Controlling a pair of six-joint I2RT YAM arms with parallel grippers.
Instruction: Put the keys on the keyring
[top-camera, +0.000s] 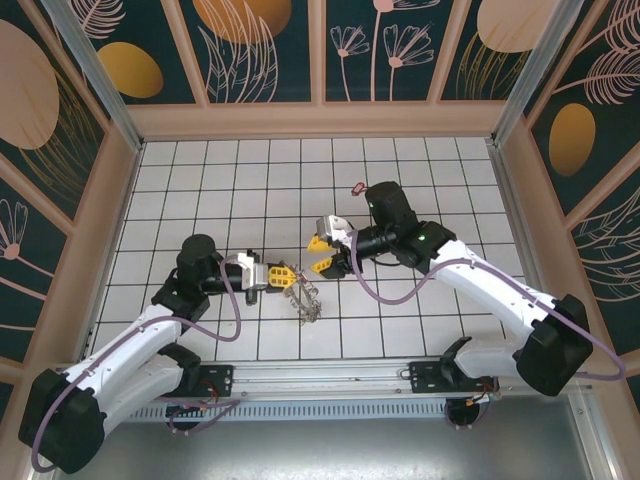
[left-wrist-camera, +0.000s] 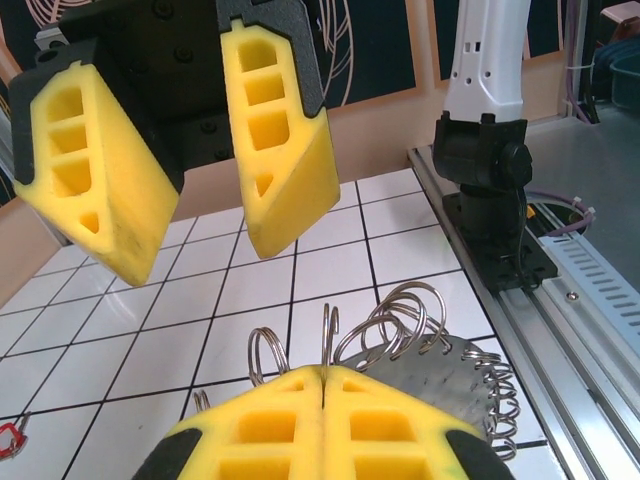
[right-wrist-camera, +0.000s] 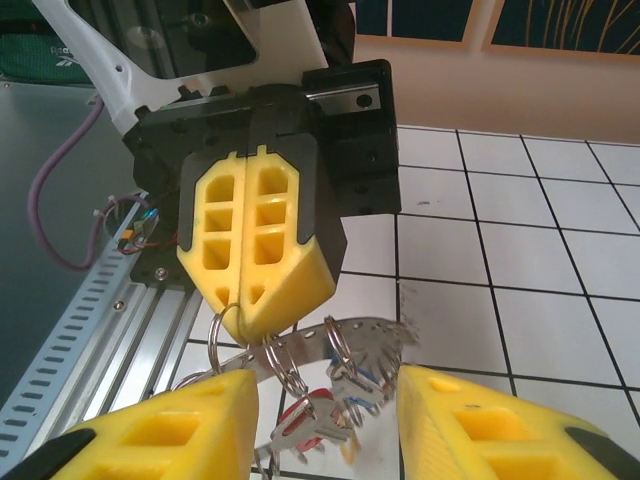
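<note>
Here shut left fingers (right-wrist-camera: 258, 235) pinch the thin grey metal keyring (right-wrist-camera: 360, 330); open, empty right fingers (right-wrist-camera: 190, 428) face it; small red-tagged key (top-camera: 355, 186) lies well beyond.

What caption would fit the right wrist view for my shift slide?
Left hand, shut, grips the keyring just in front of the open right hand.
</note>
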